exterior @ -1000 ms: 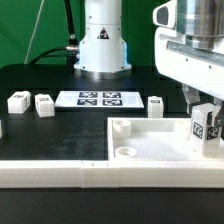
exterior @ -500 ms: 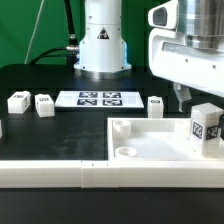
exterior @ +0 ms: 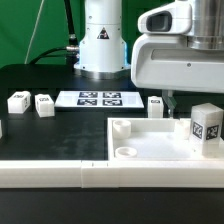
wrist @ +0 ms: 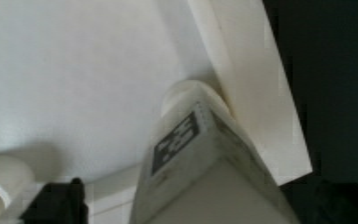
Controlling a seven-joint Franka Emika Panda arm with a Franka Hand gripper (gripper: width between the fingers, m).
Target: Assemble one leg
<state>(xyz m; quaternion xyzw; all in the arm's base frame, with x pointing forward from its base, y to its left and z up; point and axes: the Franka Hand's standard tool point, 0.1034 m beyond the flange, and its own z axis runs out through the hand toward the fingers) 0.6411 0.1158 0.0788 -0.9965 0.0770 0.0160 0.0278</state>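
White plastic, the leg point(exterior: 207, 128) now stands upright and free on the tabletop panel point(exterior: 140, 137), near the table's edge on the exterior view's right. The gripper point(exterior: 169, 101), which held it a second ago, has let go but not drawn away, its jaws apart and empty. The placing step seems finished; there is free room above the panel, and another small leg point(exterior: 156, 104) sits well behind the fingers.
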